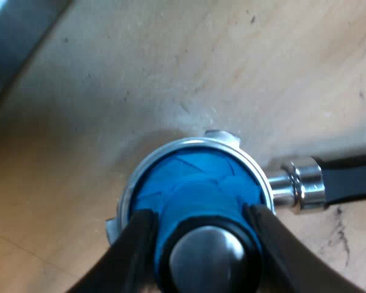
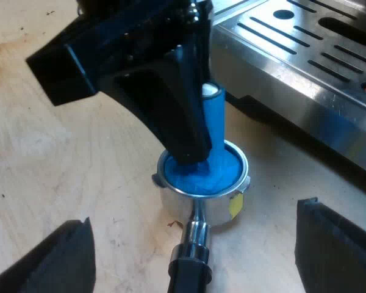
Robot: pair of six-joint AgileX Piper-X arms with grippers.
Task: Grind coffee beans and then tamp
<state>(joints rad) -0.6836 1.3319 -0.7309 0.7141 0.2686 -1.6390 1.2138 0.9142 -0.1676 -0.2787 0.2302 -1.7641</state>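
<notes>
A blue tamper [image 1: 198, 201] with a metal top stands inside the round basket of the metal holder [image 1: 192, 149], which rests on the wooden table. My left gripper [image 1: 198, 235] is shut on the tamper's blue stem, one black finger [image 1: 134, 250] on each side. The holder's dark handle [image 1: 348, 177] lies along the table. In the right wrist view the left gripper [image 2: 192, 152] comes down on the blue tamper [image 2: 215, 116] in the holder [image 2: 201, 198]. My right gripper [image 2: 195, 256] is open, its fingers spread wide on either side of the holder's handle [image 2: 189, 271], not touching it.
The espresso machine's steel drip tray [image 2: 305, 67] with its slots stands close beyond the holder. A steel edge of the machine [image 1: 12, 43] also borders the wooden table [image 1: 171, 73]. A yellow tag [image 2: 235, 205] sits on the holder's side.
</notes>
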